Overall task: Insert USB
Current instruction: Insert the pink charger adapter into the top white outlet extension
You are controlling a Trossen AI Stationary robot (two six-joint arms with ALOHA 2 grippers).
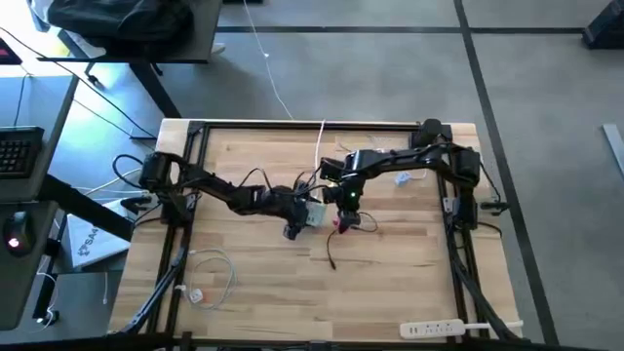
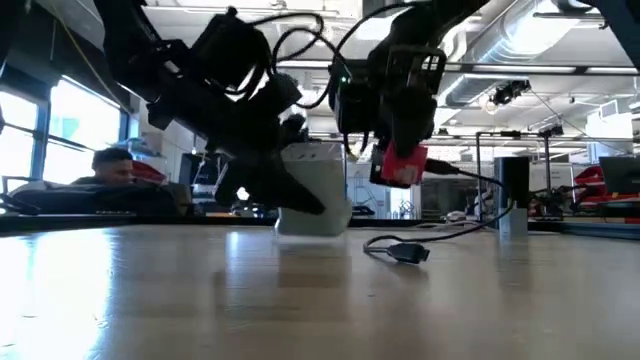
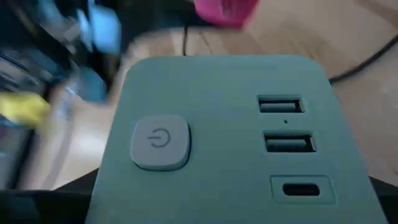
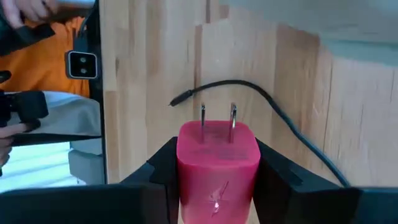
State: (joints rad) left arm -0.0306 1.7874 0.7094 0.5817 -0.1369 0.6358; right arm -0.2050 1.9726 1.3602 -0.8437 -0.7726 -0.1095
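At mid-table, the right hand (image 2: 400, 165) grips the small red-pink USB plug (image 2: 403, 166), prongs forward, just beside the white charger cube (image 2: 318, 190) clamped in the left hand (image 2: 290, 190), ports facing up.

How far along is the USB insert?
Done: left hand holds the white charger cube; right hand holds the red-pink plug clear of the table. In hand: bringing plug to cube. Left: the cube's USB ports look empty; plug not inserted.
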